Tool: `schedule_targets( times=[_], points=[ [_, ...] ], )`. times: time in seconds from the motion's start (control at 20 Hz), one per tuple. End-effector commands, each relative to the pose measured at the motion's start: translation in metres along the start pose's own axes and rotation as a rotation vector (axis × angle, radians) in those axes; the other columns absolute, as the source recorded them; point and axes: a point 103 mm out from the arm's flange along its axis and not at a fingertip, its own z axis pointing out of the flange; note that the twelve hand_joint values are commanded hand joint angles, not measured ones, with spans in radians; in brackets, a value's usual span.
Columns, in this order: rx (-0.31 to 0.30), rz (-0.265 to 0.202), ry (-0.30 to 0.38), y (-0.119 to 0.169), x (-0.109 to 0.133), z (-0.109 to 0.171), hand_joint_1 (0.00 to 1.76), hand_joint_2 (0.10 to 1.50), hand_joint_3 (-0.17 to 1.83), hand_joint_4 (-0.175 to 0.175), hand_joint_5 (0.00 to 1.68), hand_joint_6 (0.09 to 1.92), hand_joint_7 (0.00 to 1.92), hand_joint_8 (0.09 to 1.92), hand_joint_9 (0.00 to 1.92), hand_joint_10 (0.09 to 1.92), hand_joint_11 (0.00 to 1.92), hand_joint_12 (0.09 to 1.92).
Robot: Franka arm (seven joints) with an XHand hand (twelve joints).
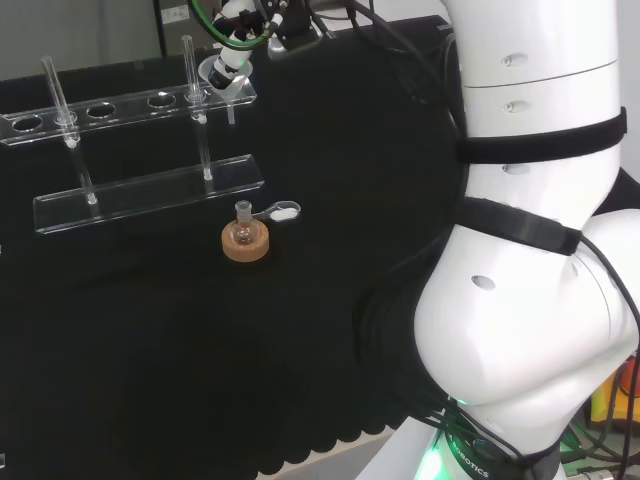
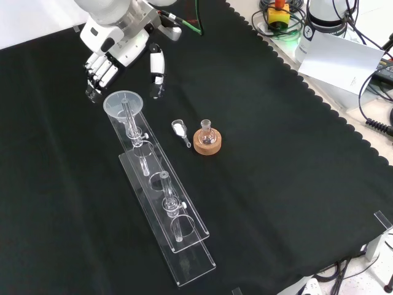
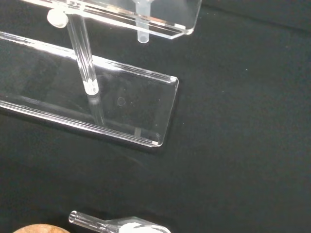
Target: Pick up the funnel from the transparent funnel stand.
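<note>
A clear funnel [image 2: 123,106] sits in the end hole of the transparent funnel stand [image 2: 161,195], its stem hanging down through the top shelf [image 3: 142,35]. In the head view the funnel [image 1: 222,78] is at the stand's right end [image 1: 150,190]. The black and white hand [image 2: 116,52] hovers just beyond the funnel, fingers spread and relaxed, thumb [image 2: 157,69] pointing down beside the funnel rim. It holds nothing. In the head view the hand [image 1: 236,50] is right over the funnel.
A small glass flask on a cork ring [image 2: 207,140] stands beside the stand, with a little clear scoop holding white powder [image 2: 180,129] next to it. The arm's white links [image 1: 530,250] stand at the head view's right. Cables lie past the cloth's edge [image 2: 344,37].
</note>
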Motion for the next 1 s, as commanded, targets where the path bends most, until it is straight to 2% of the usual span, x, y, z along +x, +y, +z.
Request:
schedule_targets(
  times=[0.05, 0.4, 1.0],
  points=[
    [0.002, -0.018, -0.013, 0.007, 0.005, 0.004, 0.55, 0.8, 0.16, -0.088, 0.0, 0.09, 0.0, 0.36, 0.06, 0.86, 0.02, 1.48],
    [-0.003, -0.018, -0.029, 0.015, 0.006, 0.007, 0.57, 0.78, 0.16, -0.105, 0.0, 0.09, 0.0, 0.48, 0.16, 0.86, 0.09, 1.47],
    [-0.015, 0.006, -0.054, 0.025, 0.002, 0.01, 0.6, 0.77, 0.17, -0.096, 0.0, 0.09, 0.0, 0.36, 0.03, 0.87, 0.02, 1.48]
  ],
)
